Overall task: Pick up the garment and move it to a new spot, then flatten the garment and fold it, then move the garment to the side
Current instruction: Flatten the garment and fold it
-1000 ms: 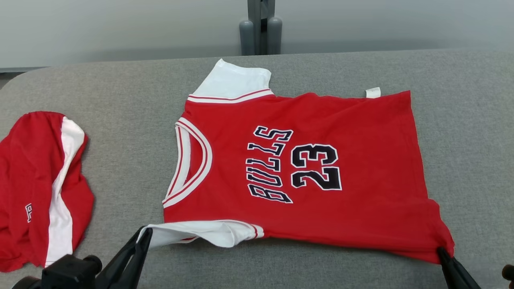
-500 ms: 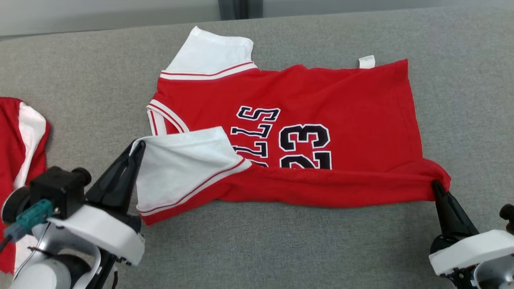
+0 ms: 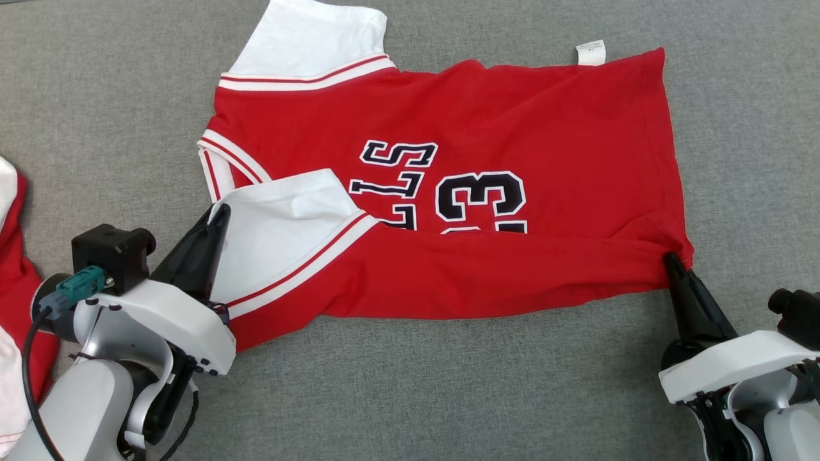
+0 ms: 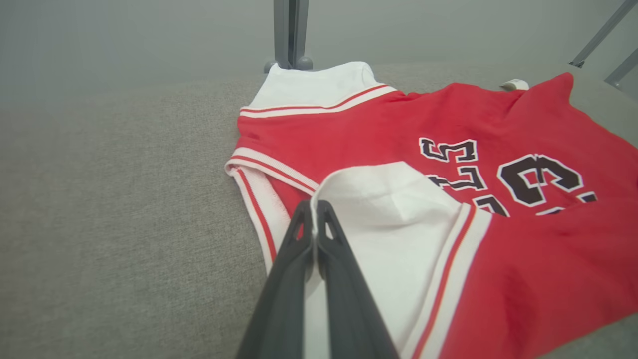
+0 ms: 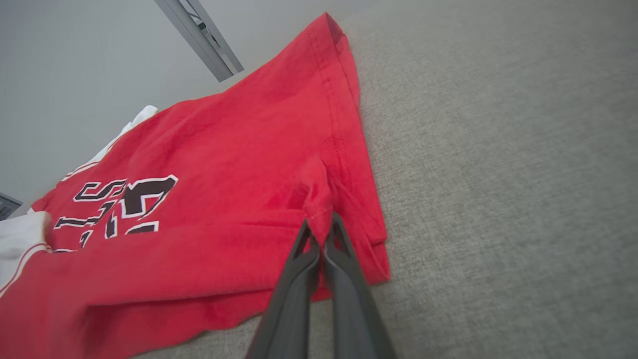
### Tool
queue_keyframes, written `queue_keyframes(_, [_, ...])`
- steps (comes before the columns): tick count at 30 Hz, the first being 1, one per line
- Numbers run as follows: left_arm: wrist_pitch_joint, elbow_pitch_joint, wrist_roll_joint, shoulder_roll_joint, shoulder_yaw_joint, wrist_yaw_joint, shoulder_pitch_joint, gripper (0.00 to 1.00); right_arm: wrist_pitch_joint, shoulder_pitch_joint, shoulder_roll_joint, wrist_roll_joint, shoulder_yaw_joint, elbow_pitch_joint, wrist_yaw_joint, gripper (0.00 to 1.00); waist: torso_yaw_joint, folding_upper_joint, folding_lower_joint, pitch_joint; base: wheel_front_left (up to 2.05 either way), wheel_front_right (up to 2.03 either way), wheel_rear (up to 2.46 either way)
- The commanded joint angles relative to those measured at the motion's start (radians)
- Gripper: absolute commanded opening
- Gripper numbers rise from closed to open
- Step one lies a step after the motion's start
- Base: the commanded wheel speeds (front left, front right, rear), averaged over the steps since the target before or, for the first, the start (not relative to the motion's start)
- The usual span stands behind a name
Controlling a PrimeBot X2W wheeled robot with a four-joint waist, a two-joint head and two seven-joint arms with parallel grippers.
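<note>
Jersey [image 3: 512, 109] lay half-folded; left fingers [image 3: 202, 253] clamped sleeve [image 3: 282, 218] lower left, right fingers [image 3: 687, 298] clamped hem corner [image 3: 678, 253] lower right. Risk: uneven pull could skew fold or slip thin pinch.

One grey table [image 3: 448, 397] carries two garments: one red jersey [image 3: 512, 128] in the middle and one red-and-white piece [image 3: 16, 282] at the left edge. The jersey has two white sleeves, one far [image 3: 307, 38] and one near [image 3: 282, 230], and one small white tag [image 3: 590, 52]. Two grippers are there, the left gripper [image 3: 221, 211] and the right gripper [image 3: 669, 259], each with two dark fingers [image 4: 344, 279].
</note>
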Motion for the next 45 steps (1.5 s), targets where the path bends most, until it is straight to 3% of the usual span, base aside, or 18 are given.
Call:
queue_keyframes(1, [-0.010,0.012,-0.013,-0.011,-0.002,-0.011,-0.025,0.00,-0.013,-0.016,-0.005,0.017,0.004,-0.002,0.000,0.06,0.001,0.0000,0.0000,0.000,0.00,0.00,0.00])
queue_keyframes(2, [-0.018,0.020,-0.010,-0.012,-0.002,-0.012,-0.028,0.00,-0.019,-0.016,-0.006,0.017,0.002,-0.005,0.000,0.44,0.003,0.0000,0.0000,-0.001,0.00,0.00,0.00])
queue_keyframes(3, [-0.028,0.026,-0.012,-0.016,0.001,-0.011,-0.026,0.34,-0.022,-0.008,-0.006,0.019,0.000,-0.006,0.000,0.76,0.004,0.0000,0.0000,-0.003,0.00,0.00,0.00])
queue_keyframes(4, [-0.042,0.030,-0.019,-0.026,0.006,-0.009,-0.023,0.62,-0.035,0.000,-0.006,0.027,-0.005,-0.015,0.000,1.00,0.005,0.0000,0.0000,-0.006,0.00,0.00,0.00])
queue_keyframes(5, [-0.060,0.032,-0.016,-0.032,0.015,0.000,-0.018,1.00,-0.046,0.009,-0.007,0.029,-0.017,-0.019,0.000,1.00,0.006,0.0000,0.0000,-0.013,0.00,0.00,0.00])
queue_keyframes(9, [-0.117,0.018,-0.027,-0.051,0.047,0.026,0.010,1.00,-0.096,0.034,-0.006,0.021,-0.047,-0.057,0.000,1.00,0.002,0.0000,0.0000,-0.029,0.00,0.00,0.00])
queue_keyframes(16, [-0.251,-0.043,-0.022,-0.100,0.125,0.106,0.067,1.00,-0.236,0.029,-0.006,-0.147,-0.088,-0.162,0.000,1.00,-0.005,0.0000,0.0000,-0.077,0.00,0.00,0.00])
queue_keyframes(19, [-0.314,-0.052,-0.002,-0.111,0.133,0.118,0.072,1.00,-0.260,0.027,-0.006,-0.222,-0.092,-0.179,0.000,1.00,0.003,0.0000,0.0000,-0.099,0.00,0.00,0.00])
queue_keyframes(27, [-0.400,0.020,0.104,-0.111,0.080,0.100,0.088,1.00,-0.255,0.053,-0.006,-0.334,-0.046,-0.143,0.000,1.00,0.027,0.0000,0.0000,-0.148,0.00,0.00,0.00])
queue_keyframes(45, [-0.361,0.106,0.129,-0.113,0.007,0.083,0.079,1.00,-0.229,0.056,-0.006,-0.314,-0.039,-0.050,0.000,1.00,0.044,0.0000,0.0000,-0.161,0.00,0.00,0.00])
